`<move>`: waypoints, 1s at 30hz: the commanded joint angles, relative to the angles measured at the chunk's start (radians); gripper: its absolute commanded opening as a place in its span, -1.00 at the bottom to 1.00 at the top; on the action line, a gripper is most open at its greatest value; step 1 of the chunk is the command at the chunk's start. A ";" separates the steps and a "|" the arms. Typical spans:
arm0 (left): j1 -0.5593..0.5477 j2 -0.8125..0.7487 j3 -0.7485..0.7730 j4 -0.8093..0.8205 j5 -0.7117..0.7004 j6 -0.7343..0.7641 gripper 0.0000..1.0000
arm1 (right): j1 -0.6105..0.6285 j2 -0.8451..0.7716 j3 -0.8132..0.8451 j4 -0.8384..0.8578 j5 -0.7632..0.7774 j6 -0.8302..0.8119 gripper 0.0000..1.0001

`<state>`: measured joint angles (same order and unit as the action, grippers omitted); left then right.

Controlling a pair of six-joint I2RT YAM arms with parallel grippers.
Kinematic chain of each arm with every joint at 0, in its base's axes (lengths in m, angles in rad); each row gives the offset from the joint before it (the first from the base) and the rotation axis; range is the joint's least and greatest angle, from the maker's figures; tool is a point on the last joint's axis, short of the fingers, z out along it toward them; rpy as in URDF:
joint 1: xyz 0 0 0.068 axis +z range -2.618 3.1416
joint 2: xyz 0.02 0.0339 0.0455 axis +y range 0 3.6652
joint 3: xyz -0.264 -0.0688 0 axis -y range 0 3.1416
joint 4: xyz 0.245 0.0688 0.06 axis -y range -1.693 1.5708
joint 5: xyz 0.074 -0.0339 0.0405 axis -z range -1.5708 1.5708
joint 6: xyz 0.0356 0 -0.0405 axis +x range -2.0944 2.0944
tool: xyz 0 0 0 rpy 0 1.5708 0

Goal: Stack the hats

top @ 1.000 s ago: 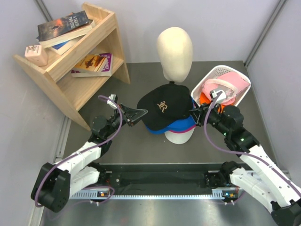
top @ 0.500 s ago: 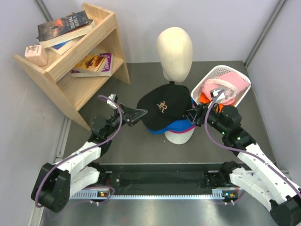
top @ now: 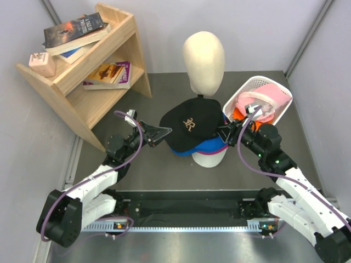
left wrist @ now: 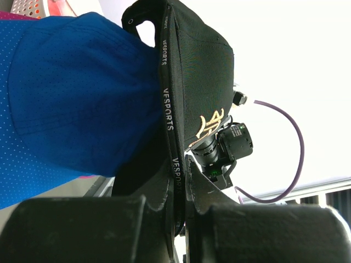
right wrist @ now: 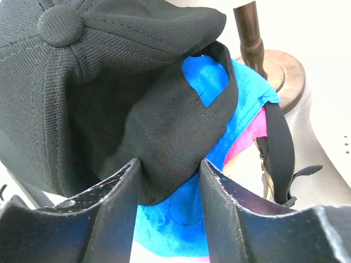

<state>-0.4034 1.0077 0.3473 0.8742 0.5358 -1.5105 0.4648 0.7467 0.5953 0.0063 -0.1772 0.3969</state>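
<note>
Topping the pile, the black cap [top: 189, 127] sits over blue and magenta ones, pinched by the left hand [top: 159, 131]; the pink cap [top: 267, 97] (beside it, basketed) remains.

White-shelled arms with black joints trail purple cables to black end effectors [top: 157, 131] [top: 224, 133].

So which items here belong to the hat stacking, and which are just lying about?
Job items:
- black cap, held by the left gripper
- blue cap, under it
- magenta cap
- pink cap

Lying about:
- mannequin head
- white basket
- wooden shelf and books
</note>
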 commanded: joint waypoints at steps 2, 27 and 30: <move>0.008 -0.015 0.005 0.057 0.006 0.026 -1.00 | -0.009 -0.001 -0.008 0.057 0.054 -0.062 -0.03; 0.008 -0.006 0.001 0.032 0.004 0.046 -1.00 | -0.006 -0.009 0.004 0.103 0.143 -0.167 -0.52; 0.008 -0.006 -0.019 0.032 -0.014 0.052 -1.00 | -0.005 -0.026 0.014 0.060 0.201 -0.159 -0.59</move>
<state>-0.4034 1.0080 0.3473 0.8707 0.5331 -1.4921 0.4686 0.7506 0.5941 0.0589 -0.1215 0.2630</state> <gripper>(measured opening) 0.089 0.237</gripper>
